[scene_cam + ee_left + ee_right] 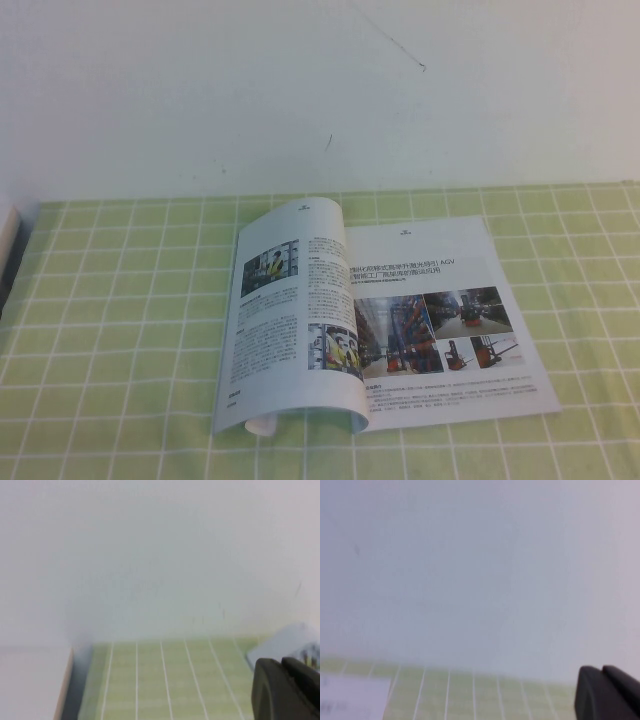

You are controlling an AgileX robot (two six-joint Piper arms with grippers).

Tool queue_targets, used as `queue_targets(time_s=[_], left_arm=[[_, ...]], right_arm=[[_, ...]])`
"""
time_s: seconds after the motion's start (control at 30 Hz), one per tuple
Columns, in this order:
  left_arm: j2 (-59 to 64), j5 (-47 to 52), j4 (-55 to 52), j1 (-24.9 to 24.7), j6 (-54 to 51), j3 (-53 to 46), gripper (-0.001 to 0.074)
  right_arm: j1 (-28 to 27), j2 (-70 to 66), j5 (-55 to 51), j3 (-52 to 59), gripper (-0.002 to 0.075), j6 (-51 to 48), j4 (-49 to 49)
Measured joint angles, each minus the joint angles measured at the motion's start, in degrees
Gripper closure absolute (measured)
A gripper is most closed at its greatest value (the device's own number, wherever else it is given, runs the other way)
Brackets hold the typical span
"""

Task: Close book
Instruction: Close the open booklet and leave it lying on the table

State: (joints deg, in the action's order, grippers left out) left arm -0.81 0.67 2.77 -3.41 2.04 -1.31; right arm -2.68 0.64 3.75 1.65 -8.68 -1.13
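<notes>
Book (385, 320) lies open mid-table on the checked cloth (120, 300), its nine-o'clock leaves curling up but not folded over, so the closing is all yet to do. Left gripper (284, 682) and right gripper (605, 690) hang off toward seven and five o'clock, clear of it; their state I cannot tell.

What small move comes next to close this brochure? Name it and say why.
Probably bring the left gripper in toward the curled left pages of the brochure, which already arch over the flat right page. Both it and the right gripper sit back, outside the high view.
</notes>
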Motion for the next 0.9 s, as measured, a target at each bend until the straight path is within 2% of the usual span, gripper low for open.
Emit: queue_targets(time_s=[0.17,0.27,0.47,0.57,0.7,0.9], left_arm=[[0.00,-17.76,0.00,0.00,0.00,0.00,0.0738],[0.00,-25.08,0.00,0.00,0.00,0.00,0.0738],[0.00,-29.47,0.00,0.00,0.00,0.00,0.0738],[0.00,-31.40,1.28,0.00,0.67,0.00,0.0738],[0.00,-30.49,2.41,0.00,3.14,0.11,0.0738],[0.00,-7.74,0.90,0.00,7.69,10.97,0.0738]], right_arm=[[0.00,0.00,18.36,0.00,0.0730,-0.05,-0.10],[0.00,0.00,27.33,0.00,0.0730,1.61,-0.10],[0.00,0.00,35.56,0.00,0.0730,3.87,-0.10],[0.00,0.00,36.05,0.00,0.0730,5.24,-0.23],[0.00,0.00,27.80,-5.04,0.0730,5.88,-4.27],[0.00,-2.23,11.99,-20.23,0.0730,9.36,-14.27]])
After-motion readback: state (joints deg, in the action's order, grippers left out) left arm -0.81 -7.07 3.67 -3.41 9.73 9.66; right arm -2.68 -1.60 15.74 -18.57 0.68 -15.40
